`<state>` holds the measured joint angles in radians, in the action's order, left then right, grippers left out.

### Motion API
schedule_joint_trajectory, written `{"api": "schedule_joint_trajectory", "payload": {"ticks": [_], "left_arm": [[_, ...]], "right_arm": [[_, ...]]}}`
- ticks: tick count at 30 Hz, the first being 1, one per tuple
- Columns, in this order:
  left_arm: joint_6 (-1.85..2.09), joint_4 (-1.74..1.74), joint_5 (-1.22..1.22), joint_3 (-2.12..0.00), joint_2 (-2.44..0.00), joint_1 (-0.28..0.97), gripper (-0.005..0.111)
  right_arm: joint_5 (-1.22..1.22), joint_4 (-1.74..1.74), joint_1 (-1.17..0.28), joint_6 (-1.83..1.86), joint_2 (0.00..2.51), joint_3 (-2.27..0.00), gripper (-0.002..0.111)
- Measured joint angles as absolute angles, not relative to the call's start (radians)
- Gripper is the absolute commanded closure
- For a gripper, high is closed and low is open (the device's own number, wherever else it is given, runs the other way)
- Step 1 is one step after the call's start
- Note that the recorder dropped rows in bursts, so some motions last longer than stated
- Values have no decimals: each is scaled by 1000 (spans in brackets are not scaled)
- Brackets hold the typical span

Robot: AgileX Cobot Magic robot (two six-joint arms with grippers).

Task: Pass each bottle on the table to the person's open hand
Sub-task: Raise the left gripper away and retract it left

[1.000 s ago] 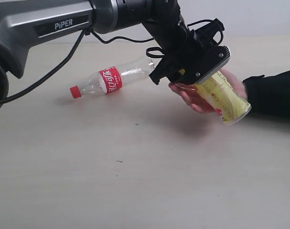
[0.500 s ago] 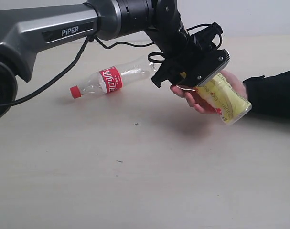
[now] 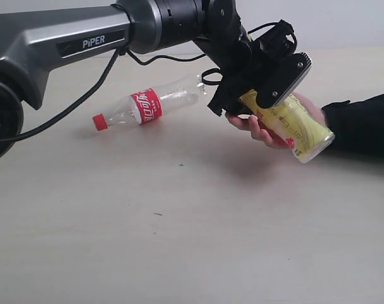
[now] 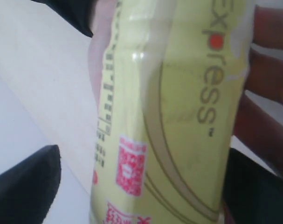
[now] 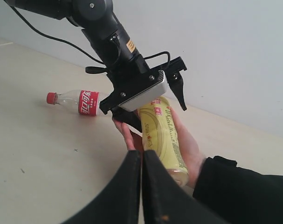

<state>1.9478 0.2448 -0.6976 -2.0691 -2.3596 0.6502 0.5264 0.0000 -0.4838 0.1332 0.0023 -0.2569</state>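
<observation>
One yellow bottle (image 5: 162,135) lies in hand (image 5: 190,144) — straddled by the released left pincer (image 5: 154,106).

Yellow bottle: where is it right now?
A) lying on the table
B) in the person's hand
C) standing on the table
B: the person's hand cups the yellow bottle from below.
</observation>
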Motion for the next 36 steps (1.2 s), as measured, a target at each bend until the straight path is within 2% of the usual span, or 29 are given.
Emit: {"api": "schedule_joint_trajectory", "payload": {"ticks": [18, 26, 28, 30, 31, 32, 33, 36], "left_arm": [[1916, 236, -820, -2069, -2272, 650, 19], [1643, 187, -877, -2069, -2176, 650, 20], [1512, 185, -910, -2069, -2140, 650, 27], [1406, 183, -952, -2069, -2104, 650, 45], [1355, 183, -979, -2069, -2083, 650, 69], [1257, 183, -1034, -2069, -2049, 650, 83], [1206, 185, -1067, -2069, -2031, 647, 107], [948, 174, -1188, -2069, -1962, 642, 104]], "right_arm": [[526, 0, -484, 133, 2, -257, 106], [526, 0, -484, 133, 2, -257, 106], [526, 0, -484, 133, 2, -257, 106], [526, 0, -484, 133, 2, -257, 106], [526, 0, -484, 133, 2, -257, 106], [526, 0, -484, 133, 2, -257, 106], [526, 0, -484, 133, 2, -257, 106], [526, 0, -484, 133, 2, -257, 106]]}}
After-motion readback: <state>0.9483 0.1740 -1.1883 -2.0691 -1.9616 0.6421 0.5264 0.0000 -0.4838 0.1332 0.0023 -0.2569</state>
